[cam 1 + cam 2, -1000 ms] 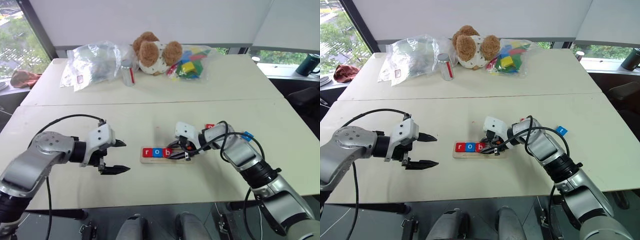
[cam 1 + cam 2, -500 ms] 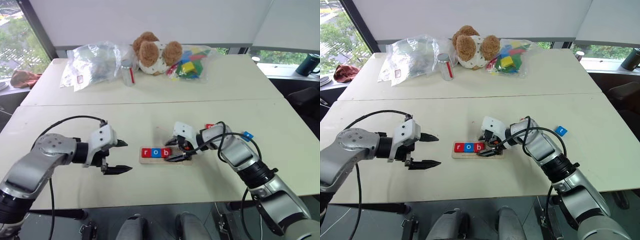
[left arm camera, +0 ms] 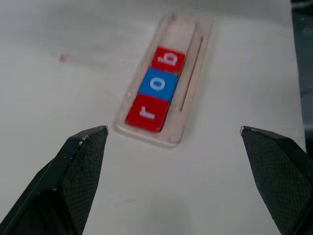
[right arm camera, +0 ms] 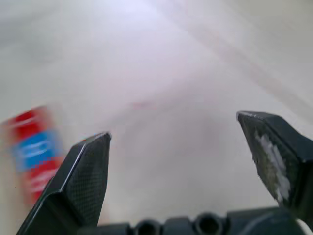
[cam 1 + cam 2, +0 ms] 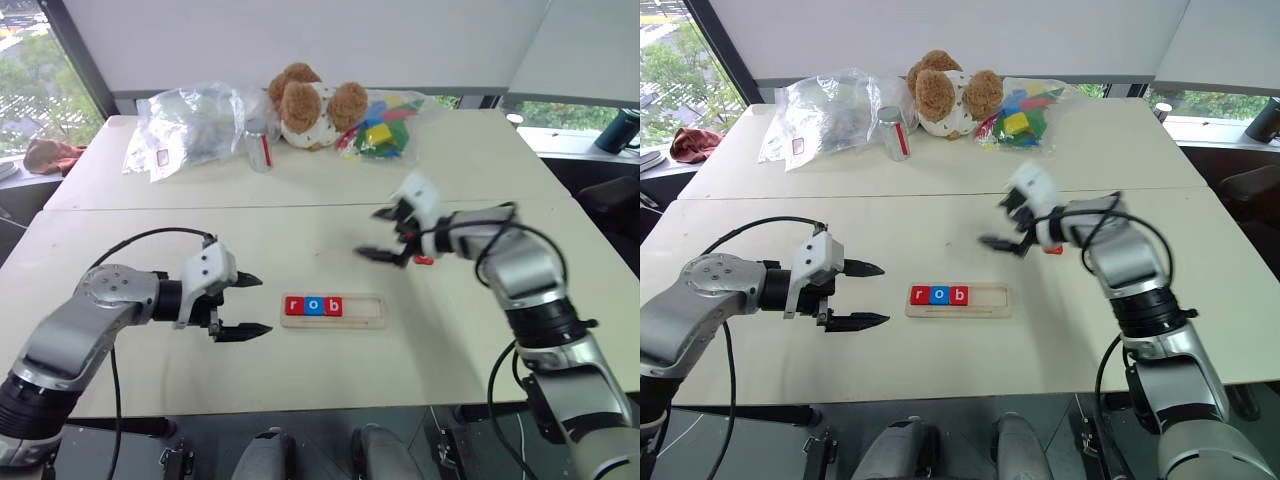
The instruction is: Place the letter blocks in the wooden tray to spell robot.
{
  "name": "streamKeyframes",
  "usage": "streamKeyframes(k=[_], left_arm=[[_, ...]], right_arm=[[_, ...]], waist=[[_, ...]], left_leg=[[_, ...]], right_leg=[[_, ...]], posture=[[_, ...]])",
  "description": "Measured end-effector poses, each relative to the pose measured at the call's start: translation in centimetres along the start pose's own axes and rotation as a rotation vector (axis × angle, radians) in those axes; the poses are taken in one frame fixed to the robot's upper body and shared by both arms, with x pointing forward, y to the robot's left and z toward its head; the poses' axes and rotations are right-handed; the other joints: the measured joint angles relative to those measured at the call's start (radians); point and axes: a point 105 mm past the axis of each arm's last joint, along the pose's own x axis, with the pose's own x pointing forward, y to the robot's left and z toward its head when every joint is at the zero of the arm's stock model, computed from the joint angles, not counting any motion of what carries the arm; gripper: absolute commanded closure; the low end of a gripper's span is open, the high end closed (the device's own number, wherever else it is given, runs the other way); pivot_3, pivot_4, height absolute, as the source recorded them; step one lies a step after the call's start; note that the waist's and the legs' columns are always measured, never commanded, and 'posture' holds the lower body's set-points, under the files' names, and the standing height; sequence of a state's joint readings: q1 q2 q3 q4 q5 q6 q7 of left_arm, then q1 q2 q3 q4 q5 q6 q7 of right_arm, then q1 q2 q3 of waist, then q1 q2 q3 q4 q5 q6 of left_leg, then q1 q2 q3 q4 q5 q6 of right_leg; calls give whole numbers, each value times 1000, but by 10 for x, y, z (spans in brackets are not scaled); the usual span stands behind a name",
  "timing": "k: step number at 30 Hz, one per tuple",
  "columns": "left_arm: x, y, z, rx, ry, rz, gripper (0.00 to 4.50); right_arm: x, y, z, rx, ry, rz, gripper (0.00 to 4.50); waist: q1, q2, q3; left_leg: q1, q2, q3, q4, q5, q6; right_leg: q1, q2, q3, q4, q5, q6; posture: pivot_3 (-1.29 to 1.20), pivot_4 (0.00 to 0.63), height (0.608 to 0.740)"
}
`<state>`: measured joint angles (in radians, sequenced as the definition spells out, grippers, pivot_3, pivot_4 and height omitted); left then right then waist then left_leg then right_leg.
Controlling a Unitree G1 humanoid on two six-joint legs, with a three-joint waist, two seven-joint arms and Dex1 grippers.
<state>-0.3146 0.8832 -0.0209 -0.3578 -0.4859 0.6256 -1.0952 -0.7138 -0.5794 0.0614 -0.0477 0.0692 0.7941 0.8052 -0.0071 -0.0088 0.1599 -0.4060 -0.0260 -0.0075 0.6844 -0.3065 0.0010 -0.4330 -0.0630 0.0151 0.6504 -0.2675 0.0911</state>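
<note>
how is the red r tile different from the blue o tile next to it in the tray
The red square r tile is red, while the blue square o tile is blue. The r tile sits at the end of the long pale-wood tray, with the tray's rim on its outer side; the o tile sits second, between the r tile and the red b tile. Both are flat squares of like size, lying face up with white lowercase letters.

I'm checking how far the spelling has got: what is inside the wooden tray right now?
Inside the wooden tray lie three letter blocks at its left end: red r, blue o and red b. The rest of the tray is bare wood. Nothing covers it.
</note>
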Motion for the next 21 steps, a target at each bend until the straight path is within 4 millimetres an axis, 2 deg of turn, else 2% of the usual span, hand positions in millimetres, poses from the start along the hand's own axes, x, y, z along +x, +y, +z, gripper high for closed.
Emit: streamKeyframes(k=[2, 3, 7, 13, 21], left_arm=[[-1, 4, 8, 6, -28, 17, 0], [-1, 5, 12, 10, -42, 20, 0], [4, 8, 22, 26, -75, 9, 0], [10, 15, 19, 13, -60, 0, 0], [11, 18, 17, 28, -54, 11, 0]], right_arm=[[-12, -20, -20, 109, 32, -198, 45], [-16, -23, -32, 160, 54, -270, 45], [-14, -11, -75, 365, 120, -426, 45], [-3, -2, -81, 488, 105, -516, 45], [1, -3, -102, 525, 181, -593, 45]], waist=[[-2, 0, 0], [-3, 0, 0], [-14, 0, 0], [-9, 0, 0], [-12, 0, 0]], left_leg=[[0, 0, 0, -1, 0, -1], [0, 0, 0, -1, 1, -1], [1, 0, 4, -1, 1, -1], [2, 0, 3, 0, 0, 0], [3, 0, 3, -1, 1, -1]], right_leg=[[0, 0, 0, 0, 0, 0], [0, 0, 0, 1, 0, 0], [-3, 1, 3, 5, 0, 0], [-3, 2, 3, 10, 0, 0], [-3, 2, 3, 12, 0, 0]], posture=[[0, 150, 740], [0, 150, 740], [0, 150, 740], [0, 150, 740], [0, 150, 740]])
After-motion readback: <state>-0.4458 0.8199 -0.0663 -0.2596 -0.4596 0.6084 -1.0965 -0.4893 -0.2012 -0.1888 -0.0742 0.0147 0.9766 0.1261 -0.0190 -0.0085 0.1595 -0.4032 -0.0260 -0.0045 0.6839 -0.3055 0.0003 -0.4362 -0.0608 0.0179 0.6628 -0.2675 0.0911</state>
